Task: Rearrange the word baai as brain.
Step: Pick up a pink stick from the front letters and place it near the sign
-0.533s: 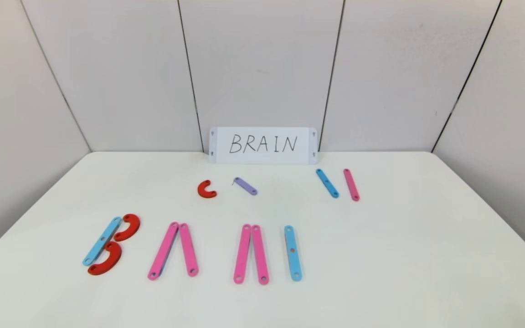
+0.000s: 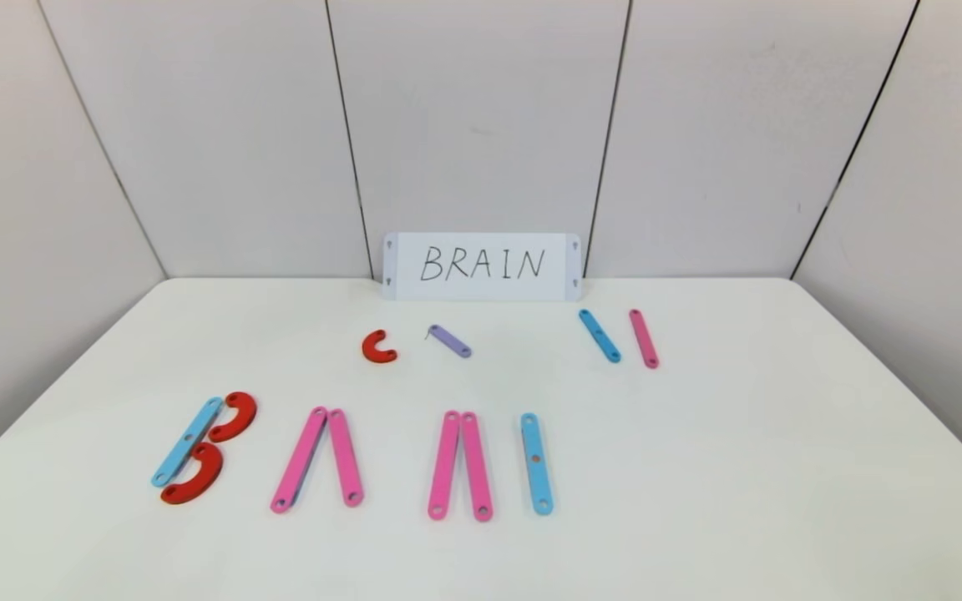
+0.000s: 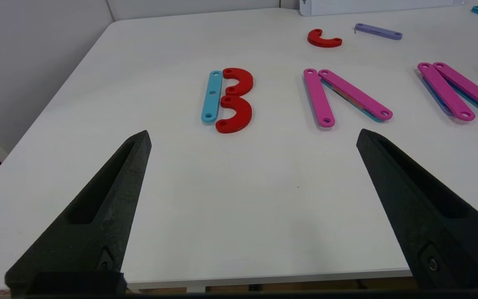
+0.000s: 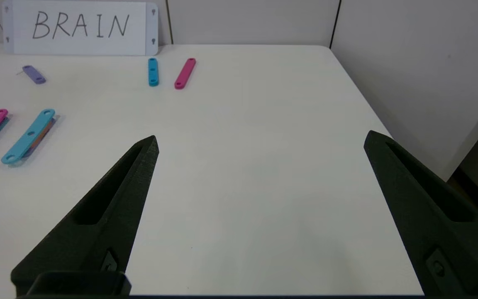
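On the table (image 2: 698,467), the word baai (image 2: 347,457) runs in a row near the front, from left of centre to the middle. Behind it, nearer the back edge, lie a curve (image 2: 378,347), just right of it a short strip (image 2: 450,340), and farther right two strips (image 2: 619,337) side by side. The card (image 2: 481,265) stands at the back, against the wall.

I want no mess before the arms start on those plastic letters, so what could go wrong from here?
1. The B's red curves touch its blue strip; grabbing one may drag the others.
2. Each pink A pair lies close together over another strip, so a claw might lift two.
3. The lilac strip is small, flat and hard to pinch.
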Robot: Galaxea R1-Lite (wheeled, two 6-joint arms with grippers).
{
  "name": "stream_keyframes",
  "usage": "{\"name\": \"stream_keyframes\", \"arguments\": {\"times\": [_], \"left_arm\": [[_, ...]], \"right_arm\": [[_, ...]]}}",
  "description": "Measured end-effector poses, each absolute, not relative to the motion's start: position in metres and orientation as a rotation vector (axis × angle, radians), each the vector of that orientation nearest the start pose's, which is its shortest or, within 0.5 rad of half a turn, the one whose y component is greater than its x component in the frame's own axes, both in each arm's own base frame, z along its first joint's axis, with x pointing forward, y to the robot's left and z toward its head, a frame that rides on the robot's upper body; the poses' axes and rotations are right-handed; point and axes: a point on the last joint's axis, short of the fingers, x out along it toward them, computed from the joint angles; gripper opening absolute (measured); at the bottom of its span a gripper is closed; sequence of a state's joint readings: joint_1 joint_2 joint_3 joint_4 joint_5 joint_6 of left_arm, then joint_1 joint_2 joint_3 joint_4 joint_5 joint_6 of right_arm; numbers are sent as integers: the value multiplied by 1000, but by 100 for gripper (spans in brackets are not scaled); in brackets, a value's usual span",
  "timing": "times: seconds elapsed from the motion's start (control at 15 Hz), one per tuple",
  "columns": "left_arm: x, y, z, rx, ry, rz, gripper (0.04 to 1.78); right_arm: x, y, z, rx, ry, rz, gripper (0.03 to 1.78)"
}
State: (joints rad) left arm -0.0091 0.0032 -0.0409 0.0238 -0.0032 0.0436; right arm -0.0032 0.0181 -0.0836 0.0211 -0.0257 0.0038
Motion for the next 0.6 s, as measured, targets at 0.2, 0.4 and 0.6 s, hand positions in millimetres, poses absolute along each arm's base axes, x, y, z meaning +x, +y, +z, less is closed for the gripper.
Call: {"name": "stream_keyframes", "arguments": {"times": [0.2, 0.4, 0.6], "left_arm": [[-32, 0, 107, 43, -39, -12, 174], [-36, 0, 142, 42, -38, -11, 174], [-30, 0, 184, 42, 3, -14, 174]], "right_arm": [[-29, 0, 125, 3, -70, -27, 173], [-23, 0, 163, 0, -68, -25, 173], [-5, 0, 201, 0, -31, -11, 173]]}}
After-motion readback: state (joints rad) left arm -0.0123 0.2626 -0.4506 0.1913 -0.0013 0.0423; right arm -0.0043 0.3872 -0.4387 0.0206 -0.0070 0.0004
